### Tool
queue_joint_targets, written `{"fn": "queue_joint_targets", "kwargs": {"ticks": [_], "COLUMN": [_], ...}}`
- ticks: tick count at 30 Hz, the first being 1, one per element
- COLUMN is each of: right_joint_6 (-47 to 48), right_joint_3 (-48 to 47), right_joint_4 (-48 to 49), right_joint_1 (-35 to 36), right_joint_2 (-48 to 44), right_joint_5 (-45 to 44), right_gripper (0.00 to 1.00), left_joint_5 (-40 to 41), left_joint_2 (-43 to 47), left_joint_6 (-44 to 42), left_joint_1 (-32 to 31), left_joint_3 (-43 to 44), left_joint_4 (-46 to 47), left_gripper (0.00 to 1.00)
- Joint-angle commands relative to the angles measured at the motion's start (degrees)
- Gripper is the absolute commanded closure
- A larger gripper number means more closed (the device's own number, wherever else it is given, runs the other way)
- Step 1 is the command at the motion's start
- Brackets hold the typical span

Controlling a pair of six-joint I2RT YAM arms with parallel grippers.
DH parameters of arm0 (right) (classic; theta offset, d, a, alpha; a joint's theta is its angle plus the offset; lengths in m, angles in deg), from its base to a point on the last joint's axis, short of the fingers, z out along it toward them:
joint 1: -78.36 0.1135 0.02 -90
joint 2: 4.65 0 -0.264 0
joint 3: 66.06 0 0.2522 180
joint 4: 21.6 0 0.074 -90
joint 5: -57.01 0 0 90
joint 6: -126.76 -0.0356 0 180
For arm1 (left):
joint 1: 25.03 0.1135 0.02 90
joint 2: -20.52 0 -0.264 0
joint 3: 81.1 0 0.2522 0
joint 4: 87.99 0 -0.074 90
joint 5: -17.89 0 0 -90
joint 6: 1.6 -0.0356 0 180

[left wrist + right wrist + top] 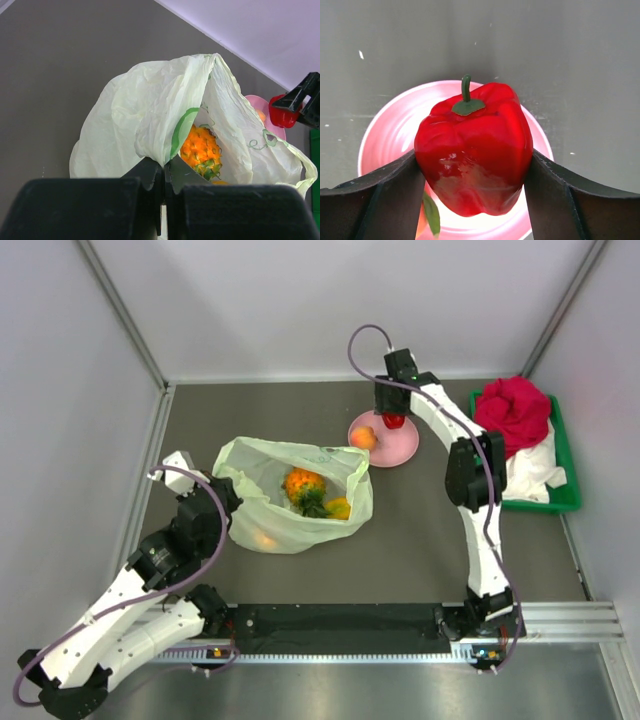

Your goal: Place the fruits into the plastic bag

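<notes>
My right fingers were clamped on either side of the red fruit, its green stem toward the top of the wrist frame. It hung over the pink plate; whether it touched the plate I could not tell. In the top view that plate sat on the counter right of centre, with one orange-yellow fruit at its left edge. My left fingers were pinched nearly together on a fold of the plastic bag, its mouth gaping toward the plate. Inside lay the pineapple and, just beside it, a yellow fruit. At far right a green tray held a red cloth and a white cloth.
</notes>
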State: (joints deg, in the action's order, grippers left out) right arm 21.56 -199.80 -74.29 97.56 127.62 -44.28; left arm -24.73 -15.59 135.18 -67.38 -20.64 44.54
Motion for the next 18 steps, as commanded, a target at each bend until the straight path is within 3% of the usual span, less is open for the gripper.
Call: {"fn": "queue_joint_targets", "kwargs": {"ticks": [1,8,18], "right_joint_6": [-0.7,-0.3,2.3], "right_joint_3": [0.5,6.2,10.8], "right_joint_4": [2.5,7.0,7.7], "right_joint_1": [-0.4,-1.2,-1.5], "right_joint_2": [-6.8,-13.3,-22.7], "right_joint_5": [0.2,8.5,12.3], "right_gripper": [0.57,0.57,0.57], "left_joint_5": [0.2,-0.1,-1.3], "left_joint_2": [0.5,0.3,1.0], "left_joint_6": [0.1,0.0,0.6], "left_joint_1": [0.2,0.2,0.2], "left_joint_3": [-0.1,0.0,0.5], "left_joint_4": [2.2,2.4,0.5], "left_gripper": [1.0,1.0,1.0]}}
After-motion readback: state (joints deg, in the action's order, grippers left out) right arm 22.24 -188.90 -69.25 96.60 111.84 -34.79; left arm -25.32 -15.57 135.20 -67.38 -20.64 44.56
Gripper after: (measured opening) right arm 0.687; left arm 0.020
